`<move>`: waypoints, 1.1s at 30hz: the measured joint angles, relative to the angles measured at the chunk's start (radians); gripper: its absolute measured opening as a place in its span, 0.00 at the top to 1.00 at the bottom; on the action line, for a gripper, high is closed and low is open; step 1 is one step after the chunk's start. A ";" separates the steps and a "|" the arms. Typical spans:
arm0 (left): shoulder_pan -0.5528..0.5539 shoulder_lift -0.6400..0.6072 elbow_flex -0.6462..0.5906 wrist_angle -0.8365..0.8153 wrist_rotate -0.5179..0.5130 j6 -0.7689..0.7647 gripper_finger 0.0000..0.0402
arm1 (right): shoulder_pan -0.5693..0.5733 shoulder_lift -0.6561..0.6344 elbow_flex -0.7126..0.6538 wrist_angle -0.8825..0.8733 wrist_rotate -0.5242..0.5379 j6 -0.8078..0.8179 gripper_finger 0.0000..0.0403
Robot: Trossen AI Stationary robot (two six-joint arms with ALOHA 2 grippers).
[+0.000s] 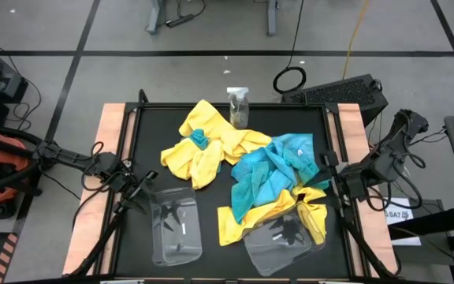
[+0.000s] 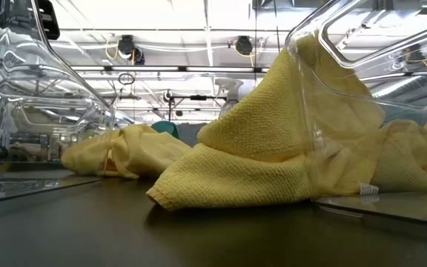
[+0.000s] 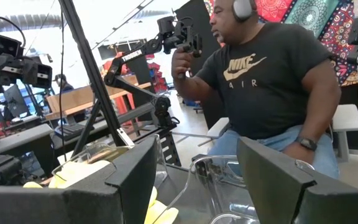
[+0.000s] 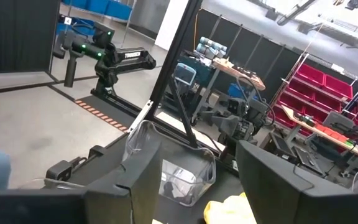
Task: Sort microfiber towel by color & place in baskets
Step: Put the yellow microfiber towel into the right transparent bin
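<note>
The black counter [image 1: 144, 150] carries a loose heap of microfiber towels. A cluster of yellow towels [image 1: 203, 142] lies toward the far-left part of the middle, with a scrap of turquoise tucked in it. The turquoise towels [image 1: 278, 170] spread across the right-centre. More yellow cloth [image 1: 239, 221] trails from them toward the near edge and lies against the right basket [image 1: 278, 244], which sits near the near-right corner. In the low view that yellow cloth [image 2: 258, 148] presses against the clear wall of this basket [image 2: 362, 96]. The left basket [image 1: 176, 225] stands near the near-left corner, apart from the heap. A small spray bottle [image 1: 239, 106] stands at the middle of the far edge.

The left claw [image 1: 136, 189] hovers at the left edge, just beside the left basket, its fingers [image 3: 129, 180] partly open and holding nothing. The right claw [image 1: 333, 177] hangs at the right edge beside the turquoise towels, fingers [image 4: 135, 180] likewise partly open and empty. A person [image 3: 266, 81] sits at the near side of the counter.
</note>
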 joint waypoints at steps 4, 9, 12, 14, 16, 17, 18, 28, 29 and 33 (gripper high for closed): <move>0.000 0.000 0.000 0.000 0.000 0.000 0.43 | 0.000 0.001 0.000 0.000 0.000 0.000 0.51; 0.000 0.000 0.000 0.000 0.000 0.000 0.43 | 0.000 0.001 0.000 -0.001 0.000 0.000 0.51; 0.000 0.000 0.000 0.000 0.000 0.000 0.43 | 0.000 0.001 0.000 -0.022 0.000 0.012 0.51; 0.000 0.000 0.000 0.000 0.000 0.000 0.43 | 0.000 0.007 0.000 -0.048 0.000 0.030 0.51; 0.000 0.000 0.000 0.000 0.000 0.000 0.43 | 0.000 0.024 0.000 -0.085 0.000 0.056 0.51; 0.000 0.000 0.000 0.000 0.000 0.000 0.43 | 0.000 0.036 0.000 -0.103 0.001 0.070 0.51; 0.000 0.000 0.000 0.000 0.000 0.000 0.43 | 0.000 0.050 0.000 -0.116 0.000 0.080 0.51; 0.000 0.000 0.000 0.000 0.000 0.000 0.43 | -0.067 0.208 0.000 -0.189 0.000 0.197 0.51; 0.000 0.000 0.000 0.000 0.000 0.000 0.43 | -0.077 0.226 0.000 -0.197 -0.001 0.227 0.51; 0.000 0.000 0.000 0.000 0.000 0.000 0.43 | -0.130 0.310 0.000 -0.206 -0.057 0.324 0.51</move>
